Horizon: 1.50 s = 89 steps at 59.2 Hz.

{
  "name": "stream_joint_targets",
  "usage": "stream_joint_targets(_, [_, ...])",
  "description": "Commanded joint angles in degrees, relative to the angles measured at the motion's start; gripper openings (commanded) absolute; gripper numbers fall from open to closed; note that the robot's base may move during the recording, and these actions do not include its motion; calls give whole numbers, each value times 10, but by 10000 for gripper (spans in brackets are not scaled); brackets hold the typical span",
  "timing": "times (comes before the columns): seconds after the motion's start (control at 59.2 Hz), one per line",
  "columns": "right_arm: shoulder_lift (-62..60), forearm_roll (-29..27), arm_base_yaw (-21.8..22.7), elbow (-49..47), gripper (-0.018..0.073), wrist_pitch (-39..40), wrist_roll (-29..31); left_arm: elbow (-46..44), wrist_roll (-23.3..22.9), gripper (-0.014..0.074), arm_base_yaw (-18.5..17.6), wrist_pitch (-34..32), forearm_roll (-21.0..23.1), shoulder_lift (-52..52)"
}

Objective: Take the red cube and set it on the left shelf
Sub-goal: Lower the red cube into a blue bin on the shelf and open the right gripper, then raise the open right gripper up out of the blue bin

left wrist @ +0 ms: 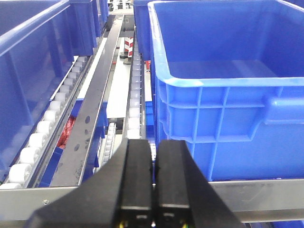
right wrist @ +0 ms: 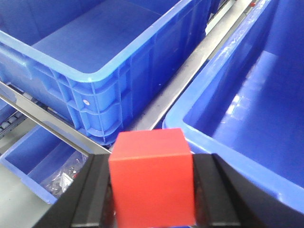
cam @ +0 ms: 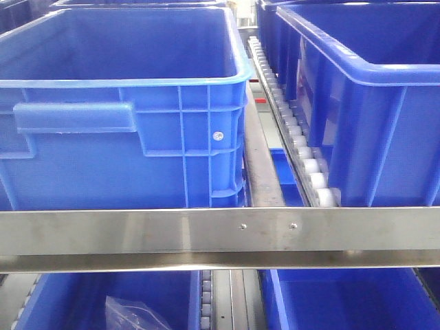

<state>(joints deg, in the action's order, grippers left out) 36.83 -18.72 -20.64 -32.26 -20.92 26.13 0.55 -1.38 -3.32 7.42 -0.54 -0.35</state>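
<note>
The red cube (right wrist: pixel 152 183) fills the bottom of the right wrist view, and my right gripper (right wrist: pixel 152 164) is shut on it, with a black finger (right wrist: pixel 97 190) on each side. The cube hangs above the gap between two dark blue bins of the left shelf (cam: pixel 220 230), a steel rack with a flat front rail. My left gripper (left wrist: pixel 153 161) is shut with nothing in it and sits just in front of the shelf's rail (left wrist: pixel 266 197). Neither gripper nor the cube shows in the front view.
Large blue bins (cam: pixel 124 103) (cam: pixel 371 89) stand on the upper level, with a white roller track (cam: pixel 295 130) and a steel strip between them. Lower bins sit under the rail; one holds a clear plastic bag (cam: pixel 134 313). Something red (left wrist: pixel 69 130) lies below the left track.
</note>
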Motion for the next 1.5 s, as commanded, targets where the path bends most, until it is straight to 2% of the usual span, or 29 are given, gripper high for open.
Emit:
stream_joint_targets(0.0, [1,-11,2,-17,55,48,5,13,0,102,-4,-50,2,-9])
stream_joint_targets(0.237, [39,-11,2,-27,55,106,5,13,0,102,-4,-50,2,-9])
stream_joint_targets(0.473, [163,-11,8,-110,55,160,5,13,0,102,-4,-50,2,-9])
stream_joint_targets(0.558, [206,-11,32,-148,55,174,5,13,0,102,-4,-50,2,-9])
stream_joint_targets(0.811, [313,-11,152,-250,64,148,5,13,0,102,-4,-50,2,-9])
stream_joint_targets(0.862, [328,-11,171,-265,96,139,5,13,0,102,-4,-50,2,-9])
stream_joint_targets(0.929, [345,-11,189,-280,189,135,5,13,0,102,-4,-50,2,-9])
stream_joint_targets(1.081, [366,-12,201,-288,518,154,5,13,0,102,-4,-50,2,-9])
stream_joint_targets(1.149, [371,-12,201,-288,564,161,5,13,0,102,-4,-50,2,-9])
stream_joint_targets(1.369, [370,-13,201,-287,500,165,5,13,0,102,-4,-50,2,-9])
stream_joint_targets(1.436, [366,-13,201,-287,428,163,5,13,0,102,-4,-50,2,-9])
stream_joint_targets(1.487, [359,-13,201,-287,321,160,5,13,0,102,-4,-50,2,-9])
